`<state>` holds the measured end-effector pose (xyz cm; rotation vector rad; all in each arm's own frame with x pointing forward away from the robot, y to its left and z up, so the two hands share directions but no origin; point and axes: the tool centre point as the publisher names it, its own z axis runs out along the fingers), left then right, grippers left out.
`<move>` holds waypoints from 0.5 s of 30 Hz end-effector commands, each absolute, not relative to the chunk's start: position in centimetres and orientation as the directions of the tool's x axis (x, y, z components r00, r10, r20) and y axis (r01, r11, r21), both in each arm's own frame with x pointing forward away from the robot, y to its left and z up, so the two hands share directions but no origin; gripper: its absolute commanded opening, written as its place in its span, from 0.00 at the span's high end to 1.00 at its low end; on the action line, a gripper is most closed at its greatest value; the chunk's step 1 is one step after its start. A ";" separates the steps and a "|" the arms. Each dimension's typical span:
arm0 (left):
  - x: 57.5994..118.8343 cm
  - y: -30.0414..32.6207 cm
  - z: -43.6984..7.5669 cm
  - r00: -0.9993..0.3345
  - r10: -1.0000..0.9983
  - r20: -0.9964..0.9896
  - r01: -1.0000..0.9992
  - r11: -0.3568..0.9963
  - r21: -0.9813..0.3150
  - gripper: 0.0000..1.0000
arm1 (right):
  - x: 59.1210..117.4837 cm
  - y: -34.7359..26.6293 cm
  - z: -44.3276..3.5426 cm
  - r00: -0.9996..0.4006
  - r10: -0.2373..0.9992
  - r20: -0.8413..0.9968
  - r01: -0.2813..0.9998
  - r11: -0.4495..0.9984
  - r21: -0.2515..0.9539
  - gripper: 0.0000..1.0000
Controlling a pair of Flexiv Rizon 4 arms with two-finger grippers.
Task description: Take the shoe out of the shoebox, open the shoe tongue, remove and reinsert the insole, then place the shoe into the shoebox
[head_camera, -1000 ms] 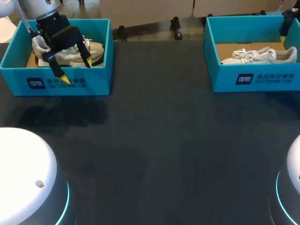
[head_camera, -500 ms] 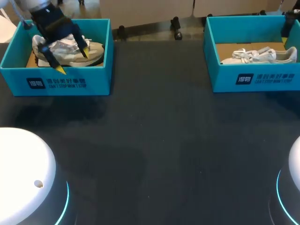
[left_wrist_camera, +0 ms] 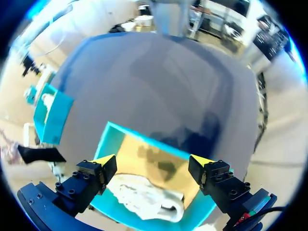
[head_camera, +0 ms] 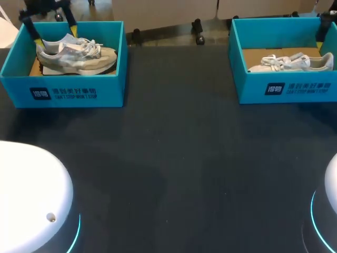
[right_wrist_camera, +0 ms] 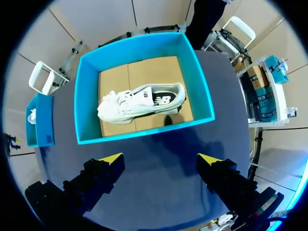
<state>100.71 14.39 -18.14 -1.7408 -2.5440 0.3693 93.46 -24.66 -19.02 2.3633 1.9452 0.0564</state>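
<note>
left gripper [left_wrist_camera: 151, 162]: apart, empty, above box [head_camera: 68, 94]
right gripper [right_wrist_camera: 160, 160]: apart, empty
shoe [head_camera: 76, 55]: lying in box
step: start or end, unclear
next: if starting, lower and pinch the shoe

This looks like a robotics lab rather than a home or a shop. A dark tabletop [head_camera: 174, 158] serves as a work cell: the white left arm base [head_camera: 26, 190] and right arm base [head_camera: 331, 184], each edged with cyan light, sit at its near corners. Toward its far corners stand two matching open teal boxes, the left shoebox [head_camera: 113, 87] and right shoebox [head_camera: 247, 87], holding the left shoe [head_camera: 79, 55] and right shoe [head_camera: 295, 62].
</note>
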 end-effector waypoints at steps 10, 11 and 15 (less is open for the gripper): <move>104.6 17.5 -18.5 -0.151 0.985 -0.079 0.976 0.135 -0.173 0.00 | 93.4 -24.6 -19.0 0.195 0.981 -0.023 0.977 -0.192 0.087 0.00; 104.6 17.5 -18.5 -0.151 0.985 -0.079 0.976 0.135 -0.173 0.00 | 93.4 -24.6 -19.0 0.195 0.981 -0.023 0.977 -0.192 0.087 0.00; 104.8 17.1 -18.9 -0.114 0.991 -0.068 0.984 0.104 -0.142 0.00 | 93.4 -24.6 -19.0 0.195 0.981 -0.023 0.977 -0.192 0.087 0.00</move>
